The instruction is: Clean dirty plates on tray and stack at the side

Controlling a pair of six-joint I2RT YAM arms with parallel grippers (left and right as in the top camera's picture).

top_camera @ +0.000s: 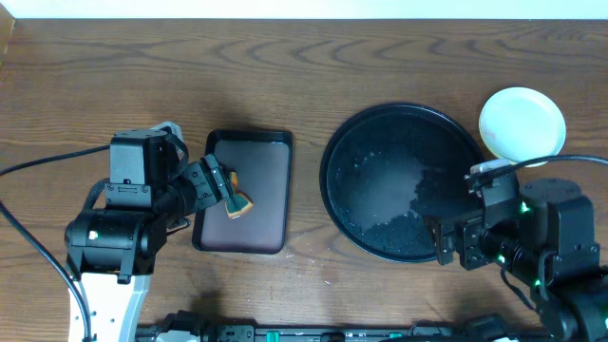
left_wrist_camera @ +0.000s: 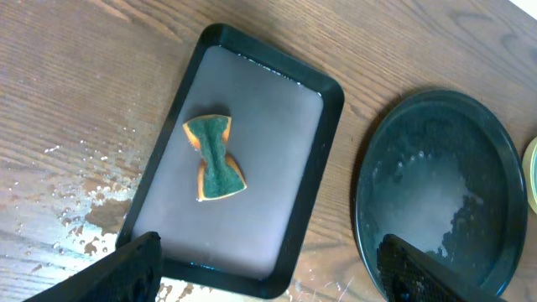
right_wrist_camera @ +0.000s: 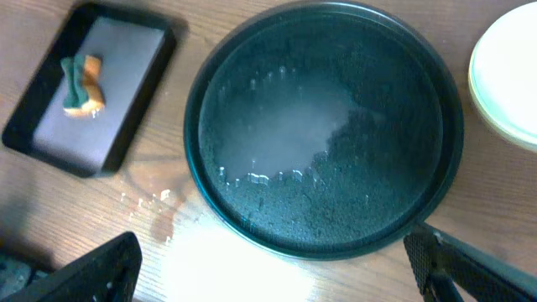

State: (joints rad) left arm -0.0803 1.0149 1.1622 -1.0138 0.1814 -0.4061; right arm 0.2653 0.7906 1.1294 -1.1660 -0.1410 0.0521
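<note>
The large round black tray (top_camera: 404, 180) sits right of centre, wet and with no plate on it; it also shows in the left wrist view (left_wrist_camera: 436, 193) and the right wrist view (right_wrist_camera: 323, 126). The plates (top_camera: 522, 123) stand stacked on the table just past the tray's far right rim, pale top plate showing; their edge shows in the right wrist view (right_wrist_camera: 508, 80). My left gripper (left_wrist_camera: 268, 277) is open and empty above the left side of the small rectangular tray. My right gripper (right_wrist_camera: 277, 273) is open and empty above the table at the round tray's near rim.
A small dark rectangular tray (top_camera: 243, 190) lies left of centre with a green and orange sponge (top_camera: 237, 203) on it; the sponge also shows in the left wrist view (left_wrist_camera: 216, 158). Water drops and wet patches lie on the wood near both trays.
</note>
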